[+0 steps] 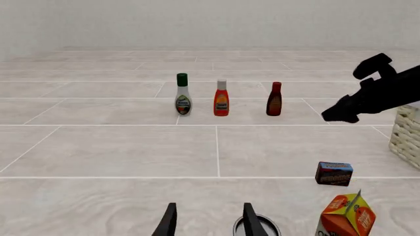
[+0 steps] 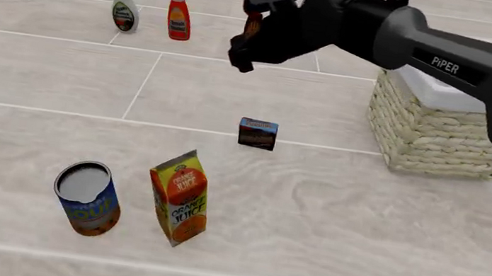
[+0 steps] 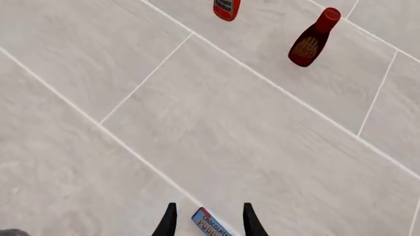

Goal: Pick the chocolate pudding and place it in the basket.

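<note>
1. Nearest the near edge of the desk (image 2: 387,228), at its left, the left gripper (image 1: 210,221) is hovering low, its fingers (image 1: 169,221) spread apart with nothing between them.
2. Just ahead of it, a blue-and-orange tin can (image 2: 86,197) is standing upright, and the orange juice carton (image 2: 180,196) is standing just beside it on the right.
3. Further in, near the middle of the desk, the chocolate pudding (image 2: 257,133) is lying by itself — well apart from the carton and not touched by either arm.
4. The right gripper (image 3: 210,221) is hanging in the air above and beyond the pudding, fingers (image 3: 248,220) parted and grasping nothing; in the right wrist view the pudding is showing between the fingertips, far below them.
5. The basket (image 2: 437,134) is sitting toward the right edge, level with the pudding and well apart from it.
6. Toward the far edge, three bottles are standing in a row — a white one with a green cap (image 2: 123,0), a red one (image 2: 179,14), and a dark brown sauce bottle (image 1: 274,99).
</note>
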### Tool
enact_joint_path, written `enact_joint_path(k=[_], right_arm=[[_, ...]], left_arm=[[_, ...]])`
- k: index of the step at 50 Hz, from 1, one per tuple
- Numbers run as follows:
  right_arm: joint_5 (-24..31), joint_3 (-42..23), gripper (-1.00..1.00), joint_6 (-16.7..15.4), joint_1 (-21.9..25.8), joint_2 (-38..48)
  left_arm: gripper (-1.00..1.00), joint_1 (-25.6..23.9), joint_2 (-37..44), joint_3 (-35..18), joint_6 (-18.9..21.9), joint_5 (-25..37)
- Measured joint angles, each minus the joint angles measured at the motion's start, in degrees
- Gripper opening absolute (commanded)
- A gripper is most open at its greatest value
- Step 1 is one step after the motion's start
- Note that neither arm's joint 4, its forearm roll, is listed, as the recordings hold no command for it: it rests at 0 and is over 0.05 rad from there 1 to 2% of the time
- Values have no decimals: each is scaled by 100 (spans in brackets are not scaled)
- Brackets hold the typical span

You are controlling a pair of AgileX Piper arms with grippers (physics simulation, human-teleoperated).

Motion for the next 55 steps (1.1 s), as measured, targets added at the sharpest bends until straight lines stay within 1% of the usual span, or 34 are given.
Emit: enact_joint_path(k=[10,36,45,55], right_arm=[[455,-418,100,-18,4,276],[1253,-1095,100,-403,-71,764],[1407,-1244,100,-585,-72,853],[1336,-1110,100,-905,-57,822]], left_arm=[[100,0,0,0,0,0],[100,0,0,0,0,0],[100,0,0,0,0,0],[100,0,0,0,0,0]])
